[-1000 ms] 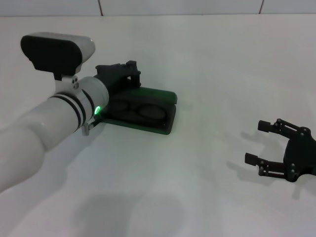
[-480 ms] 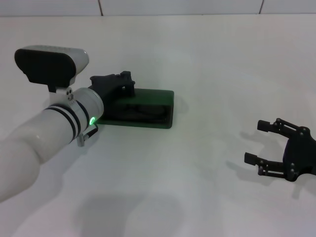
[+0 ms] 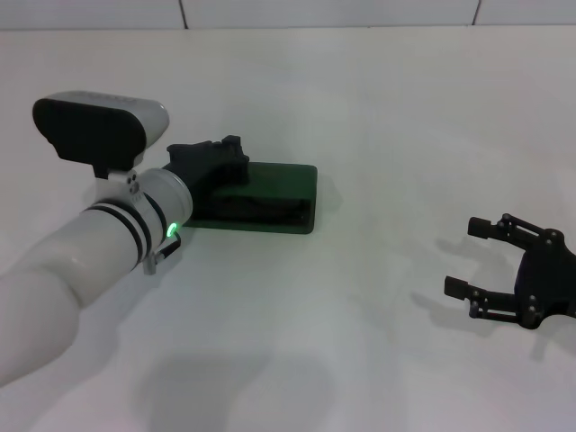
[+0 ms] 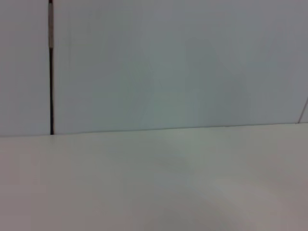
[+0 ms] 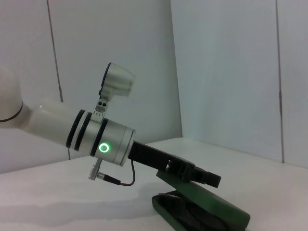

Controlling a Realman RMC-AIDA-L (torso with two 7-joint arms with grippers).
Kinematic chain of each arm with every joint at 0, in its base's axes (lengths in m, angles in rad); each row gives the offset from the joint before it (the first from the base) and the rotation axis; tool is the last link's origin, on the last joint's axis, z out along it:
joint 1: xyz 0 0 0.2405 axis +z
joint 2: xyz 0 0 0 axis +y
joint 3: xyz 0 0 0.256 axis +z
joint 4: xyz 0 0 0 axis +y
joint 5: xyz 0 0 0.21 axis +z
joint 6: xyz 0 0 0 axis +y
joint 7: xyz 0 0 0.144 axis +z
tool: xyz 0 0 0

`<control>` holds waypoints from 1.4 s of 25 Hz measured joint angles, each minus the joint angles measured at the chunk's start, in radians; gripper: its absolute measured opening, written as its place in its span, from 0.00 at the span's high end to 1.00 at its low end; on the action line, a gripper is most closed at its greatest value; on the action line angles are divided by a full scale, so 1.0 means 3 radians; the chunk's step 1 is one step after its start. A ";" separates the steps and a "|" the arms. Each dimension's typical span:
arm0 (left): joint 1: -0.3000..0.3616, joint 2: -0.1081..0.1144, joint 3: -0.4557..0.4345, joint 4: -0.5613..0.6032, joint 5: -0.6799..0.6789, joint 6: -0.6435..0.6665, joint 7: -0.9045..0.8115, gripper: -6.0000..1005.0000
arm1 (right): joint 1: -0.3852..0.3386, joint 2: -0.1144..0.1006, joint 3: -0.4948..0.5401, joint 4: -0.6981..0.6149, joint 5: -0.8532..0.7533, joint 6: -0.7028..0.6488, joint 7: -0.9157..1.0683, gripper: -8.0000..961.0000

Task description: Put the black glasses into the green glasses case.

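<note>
Edges and clearance: the green glasses case lies left of centre in the head view on the white table. It is well clear of the table's far edge at the top of the frame. Open tabletop runs from the case's right end to the right gripper at the lower right, which is well apart from the case.

The left gripper sits at the case's left end, against the lid. It is clenched. The right gripper is spread wide and carries nothing.

Count: one case, two grippers, one green indicator ring on the left wrist. The black glasses cannot be made out in any view; only a dark slot shows under the lid's near edge.

Differences between views:
- In the right wrist view the case is seen from the side, with the lid slanted over the base and a gap at one end.
- The same view shows the left gripper lying on top of that lid.
- The left wrist view shows neither case nor gripper, only bare tabletop and a pale wall with one dark vertical seam.
</note>
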 joint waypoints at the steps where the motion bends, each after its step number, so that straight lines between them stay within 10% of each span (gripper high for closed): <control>1: 0.0000 0.0000 0.0011 -0.0001 0.0003 -0.0019 0.0000 0.97 | 0.0000 0.0000 0.0000 0.0000 0.0000 0.0000 0.0000 0.09; 26: 0.0062 0.0009 0.0207 0.0078 0.0086 -0.0243 -0.0017 0.95 | -0.0004 -0.0002 0.0000 0.0009 -0.0005 -0.0017 0.0007 0.09; 35: -0.0094 0.0091 -0.0739 0.0375 -0.0595 0.1401 0.0278 0.95 | 0.0000 -0.0007 -0.0003 0.0022 -0.0005 -0.0029 0.0007 0.09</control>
